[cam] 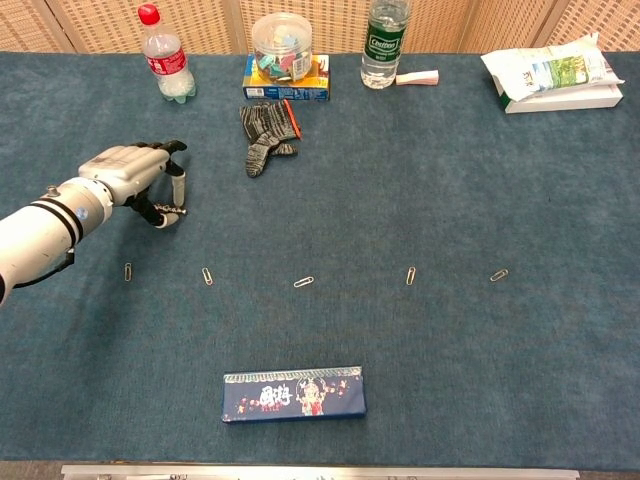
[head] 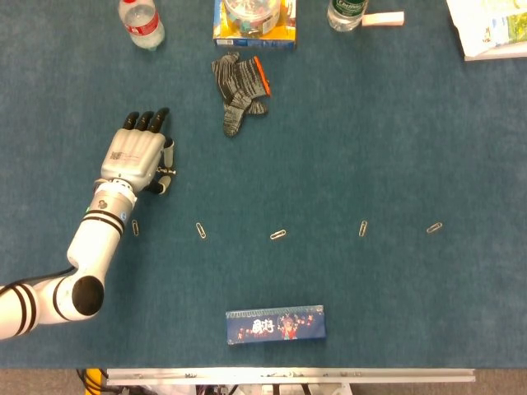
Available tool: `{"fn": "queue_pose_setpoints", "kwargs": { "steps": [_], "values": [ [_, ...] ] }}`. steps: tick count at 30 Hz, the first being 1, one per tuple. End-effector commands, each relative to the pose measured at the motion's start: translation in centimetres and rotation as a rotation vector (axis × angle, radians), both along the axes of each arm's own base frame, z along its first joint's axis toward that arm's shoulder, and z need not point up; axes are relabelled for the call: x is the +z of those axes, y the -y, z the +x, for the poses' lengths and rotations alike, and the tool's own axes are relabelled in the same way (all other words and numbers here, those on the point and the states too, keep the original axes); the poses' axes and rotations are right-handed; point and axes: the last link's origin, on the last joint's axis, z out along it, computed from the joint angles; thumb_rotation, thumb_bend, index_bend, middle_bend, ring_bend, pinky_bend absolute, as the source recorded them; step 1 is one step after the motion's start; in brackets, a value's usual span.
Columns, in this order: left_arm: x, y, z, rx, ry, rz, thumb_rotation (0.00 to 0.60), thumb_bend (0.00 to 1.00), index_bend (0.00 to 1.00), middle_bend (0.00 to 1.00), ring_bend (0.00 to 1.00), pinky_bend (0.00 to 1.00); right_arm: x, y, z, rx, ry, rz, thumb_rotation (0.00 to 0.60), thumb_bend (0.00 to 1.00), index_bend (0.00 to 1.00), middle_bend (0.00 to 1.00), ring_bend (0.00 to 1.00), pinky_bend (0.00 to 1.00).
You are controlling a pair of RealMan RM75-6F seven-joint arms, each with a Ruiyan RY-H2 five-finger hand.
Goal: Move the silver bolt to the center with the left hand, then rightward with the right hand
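— At the table's left side, what do we see?

— We see our left hand [head: 136,156] [cam: 130,170] low over the blue cloth [head: 370,140], palm down, dark fingertips [head: 146,120] pointing toward the far edge.

— And the bolt?

— The bolt [head: 169,171] [cam: 175,210] sits at the hand's inner side, right between thumb and a finger. It pokes out from the thumb tip, and the fingers are curled narrow around it. Whether they truly pinch it or only touch it, we cannot tell.

— Our right hand?

— We find it in neither view.

— What else lies around?

— A row of paper clips [head: 278,234] crosses the cloth nearer us, and a dark blue box [head: 275,323] [cam: 293,393] lies closer still, at the near edge. A grey glove [head: 239,82] [cam: 265,127] lies toward the far side, with a red-capped bottle [cam: 165,55] well behind the hand.
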Motion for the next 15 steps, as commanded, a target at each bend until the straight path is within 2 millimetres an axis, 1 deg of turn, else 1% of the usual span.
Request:
{"fn": "queue_pose_setpoints", "kwargs": {
  "steps": [1, 15],
  "values": [
    [-0.02, 0.0, -0.03, 0.002, -0.002, -0.001, 0.6, 0.3, 0.5, 0.0, 0.0, 0.0, -0.07, 0.02, 0.01, 0.0, 0.0, 0.002, 0.6, 0.29, 0.62, 0.46, 0.32, 0.49],
    [-0.32, -0.11, -0.16, 0.011, -0.01, -0.004, 0.6, 0.31, 0.51, 0.0, 0.0, 0.0, -0.31, -0.01, 0.04, 0.001, 0.002, 0.007, 0.6, 0.29, 0.62, 0.46, 0.32, 0.49]
  ]
}}
